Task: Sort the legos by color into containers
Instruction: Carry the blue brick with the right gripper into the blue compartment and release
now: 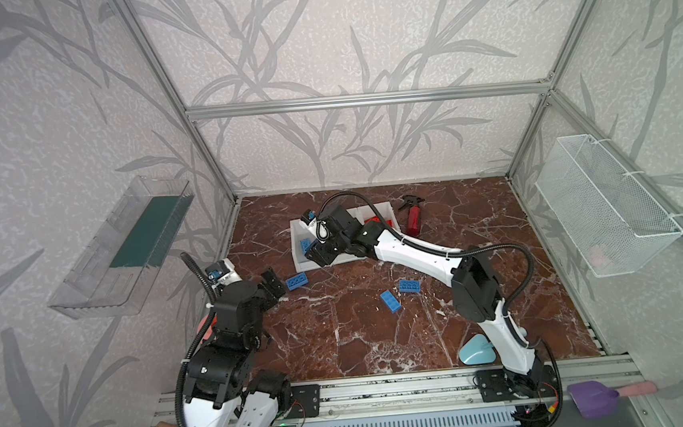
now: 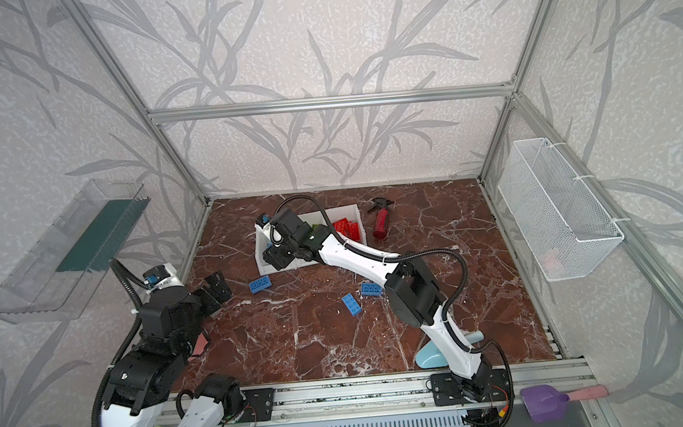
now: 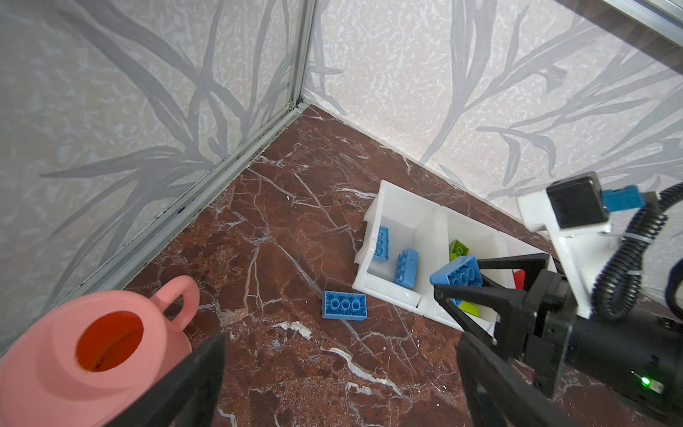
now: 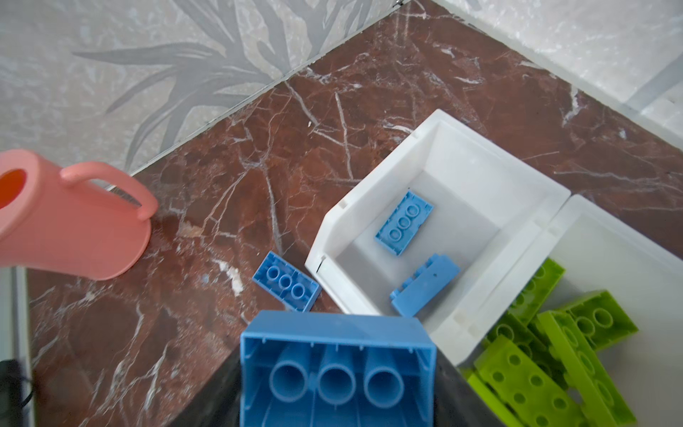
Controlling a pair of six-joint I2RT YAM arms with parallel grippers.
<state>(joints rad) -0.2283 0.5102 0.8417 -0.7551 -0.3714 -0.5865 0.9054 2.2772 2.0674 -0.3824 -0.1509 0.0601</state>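
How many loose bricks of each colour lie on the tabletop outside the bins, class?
Blue bricks: 3
Red: 0
Green: 0
Total: 3

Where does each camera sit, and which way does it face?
Top views: high in front, looking down at the table; left gripper and right gripper show.
Left wrist: left arm, facing the containers; right gripper holding a blue lego shows.
Right wrist: right arm, looking down past that lego into the containers.
Wrist views share the pink jug.
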